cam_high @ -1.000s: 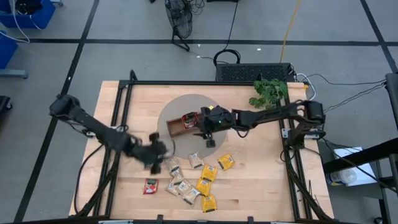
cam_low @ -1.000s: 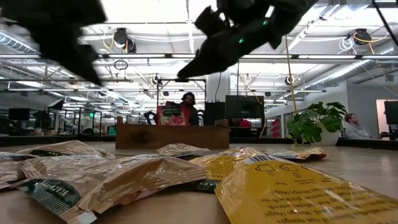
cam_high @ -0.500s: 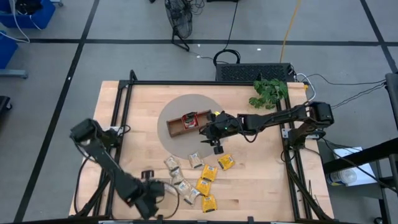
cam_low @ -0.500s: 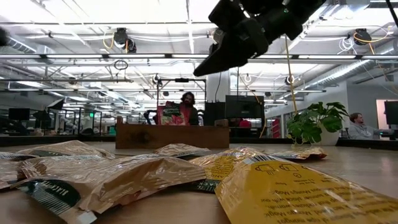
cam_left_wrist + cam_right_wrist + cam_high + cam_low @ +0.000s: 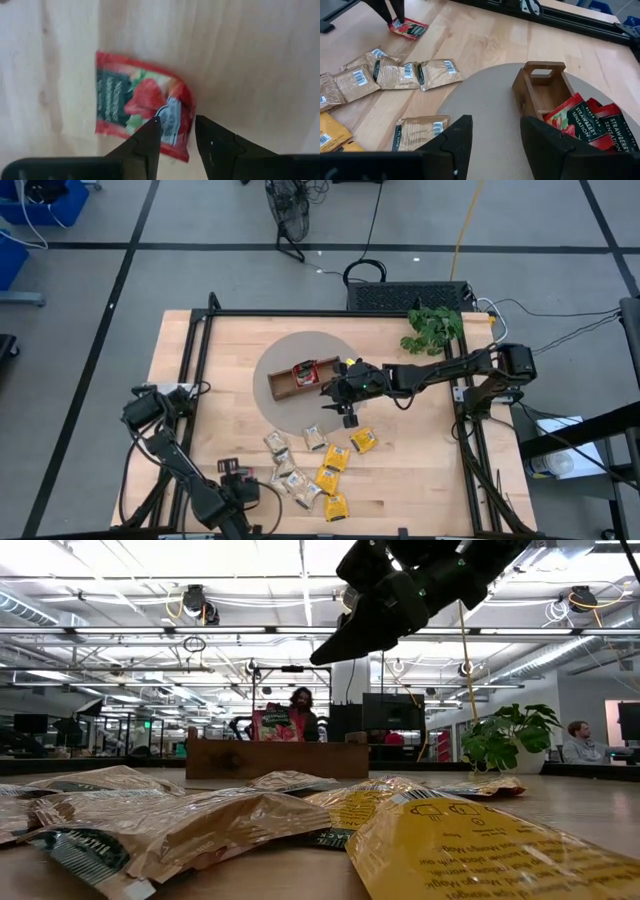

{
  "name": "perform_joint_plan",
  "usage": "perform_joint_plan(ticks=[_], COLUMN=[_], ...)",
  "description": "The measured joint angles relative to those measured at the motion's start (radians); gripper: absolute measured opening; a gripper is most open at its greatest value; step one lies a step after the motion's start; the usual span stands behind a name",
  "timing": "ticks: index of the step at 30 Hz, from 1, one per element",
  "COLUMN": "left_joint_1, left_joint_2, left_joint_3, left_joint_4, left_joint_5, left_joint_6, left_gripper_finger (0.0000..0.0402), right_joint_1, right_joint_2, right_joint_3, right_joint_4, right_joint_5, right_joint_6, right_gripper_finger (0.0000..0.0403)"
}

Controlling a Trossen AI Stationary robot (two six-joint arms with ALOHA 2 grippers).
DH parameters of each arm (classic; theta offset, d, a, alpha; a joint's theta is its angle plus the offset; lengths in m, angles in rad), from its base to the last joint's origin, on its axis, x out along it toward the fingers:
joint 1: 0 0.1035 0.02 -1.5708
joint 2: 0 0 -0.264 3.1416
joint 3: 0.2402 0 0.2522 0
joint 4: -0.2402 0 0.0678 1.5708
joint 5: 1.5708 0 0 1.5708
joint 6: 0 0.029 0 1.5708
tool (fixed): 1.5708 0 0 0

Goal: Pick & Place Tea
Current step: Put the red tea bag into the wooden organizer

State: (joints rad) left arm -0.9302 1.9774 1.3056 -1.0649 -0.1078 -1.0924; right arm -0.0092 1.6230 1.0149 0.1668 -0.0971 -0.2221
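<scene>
The tray (image 5: pixel 545 92) on the mat (image 5: pixel 300 405) already holds red sachets. The right gripper (image 5: pixel 492 132) hovers spread above the mat, empty, beige sachets (image 5: pixel 390 75) just beyond.

At the near edge, the left gripper (image 5: pixel 175 131) hangs spread over a lone red sachet (image 5: pixel 142 110); I'd drop straight, straddle its crumpled edge and pinch before lifting.

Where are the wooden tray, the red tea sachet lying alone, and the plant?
wooden tray (image 5: pixel 540 92), right wrist view, its empty end compartment.
red tea sachet (image 5: pixel 135 107), left wrist view, its printed face.
plant (image 5: pixel 432 327), high view, its leaves.
</scene>
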Motion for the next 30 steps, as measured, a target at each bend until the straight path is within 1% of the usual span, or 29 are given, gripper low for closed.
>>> perform_joint_plan(ticks=[16, 19, 23, 25, 26, 29, 30], left_joint_1=[0.023, 0.023, 0.023, 0.023, 0.025, 0.036, 0.04], left_joint_2=[0.0, -0.004, -0.01, -0.011, -0.011, -0.009, -0.009], left_joint_3=[-0.001, -0.023, -0.081, -0.097, -0.098, -0.098, -0.098], left_joint_4=[0.022, 0.055, 0.16, 0.186, 0.19, 0.194, 0.193], left_joint_5=[0.004, 0.003, -0.005, -0.005, -0.005, 0.003, 0.003], left_joint_6=[-0.012, -0.02, -0.019, -0.01, -0.008, 0.019, 0.033], left_gripper_finger=[0.0127, 0.0127, 0.0125, 0.0112, 0.0099, 0.0036, 0.0021], right_joint_1=[-0.018, -0.018, -0.018, -0.018, -0.018, -0.018, -0.018], right_joint_2=[0.0, 0.0, 0.0, 0.0, 0.0, 0.0, 0.0], right_joint_3=[0.0, 0.0, 0.0, 0.0, 0.0, 0.0, 0.0], right_joint_4=[0.002, 0.001, -0.003, -0.006, -0.01, -0.016, -0.018], right_joint_5=[-0.001, -0.002, -0.003, -0.003, -0.003, -0.003, -0.003], right_joint_6=[-0.006, -0.006, -0.006, -0.006, -0.006, 0.0, 0.001], right_gripper_finger=[0.0151, 0.0151, 0.0151, 0.0151, 0.0151, 0.0151, 0.0151])
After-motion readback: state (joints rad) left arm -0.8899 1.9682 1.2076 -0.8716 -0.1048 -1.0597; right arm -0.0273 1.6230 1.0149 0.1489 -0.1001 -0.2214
